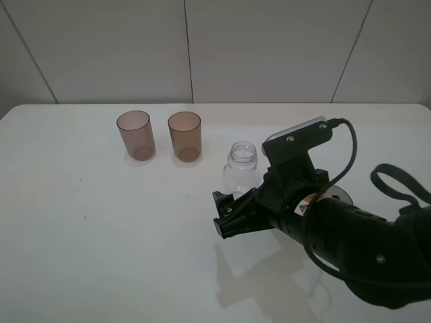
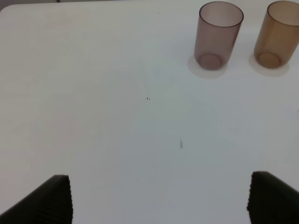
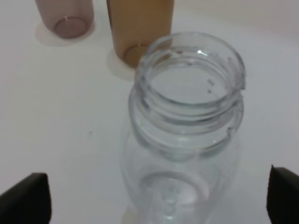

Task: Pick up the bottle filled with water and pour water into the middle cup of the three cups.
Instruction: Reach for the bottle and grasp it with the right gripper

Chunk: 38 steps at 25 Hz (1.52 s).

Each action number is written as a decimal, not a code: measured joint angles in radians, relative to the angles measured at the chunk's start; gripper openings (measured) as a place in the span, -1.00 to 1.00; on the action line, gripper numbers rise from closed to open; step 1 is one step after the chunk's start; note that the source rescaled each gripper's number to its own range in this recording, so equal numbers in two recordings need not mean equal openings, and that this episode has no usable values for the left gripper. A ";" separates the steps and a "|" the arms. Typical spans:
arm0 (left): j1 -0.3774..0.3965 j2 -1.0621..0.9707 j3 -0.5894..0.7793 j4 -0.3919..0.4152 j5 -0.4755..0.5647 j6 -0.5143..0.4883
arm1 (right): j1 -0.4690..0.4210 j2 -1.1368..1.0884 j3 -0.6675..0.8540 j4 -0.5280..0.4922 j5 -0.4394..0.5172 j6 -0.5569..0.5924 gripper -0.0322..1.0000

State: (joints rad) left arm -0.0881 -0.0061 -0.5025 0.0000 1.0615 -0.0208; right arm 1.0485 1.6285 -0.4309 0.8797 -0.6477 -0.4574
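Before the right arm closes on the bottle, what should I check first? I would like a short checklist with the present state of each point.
1. Right end effector open: ok, its fingers stand wide apart.
2. Bottle between those fingers: ok in the right wrist view; neither finger touches it.
3. Bottle upright, no cap: ok.
4. Water in the bottle: cannot tell, bottle and contents look equally clear.
5. Amber cup upright and unobstructed: ok.
6. All three cups in view: not ok, only the amber cup and the pinkish cup show.
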 joint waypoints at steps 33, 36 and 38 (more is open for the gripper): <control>0.000 0.000 0.000 0.000 0.000 0.000 | -0.036 0.187 -0.034 -0.064 -0.146 -0.001 1.00; 0.000 0.000 0.000 0.000 0.000 0.000 | -0.036 0.189 -0.034 -0.070 -0.160 0.000 1.00; 0.000 0.000 0.000 0.000 0.000 0.000 | -0.036 0.189 -0.034 -0.079 -0.164 0.001 1.00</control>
State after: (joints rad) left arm -0.0881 -0.0061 -0.5025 0.0000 1.0615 -0.0208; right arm 1.0124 1.8179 -0.4651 0.8003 -0.8117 -0.4565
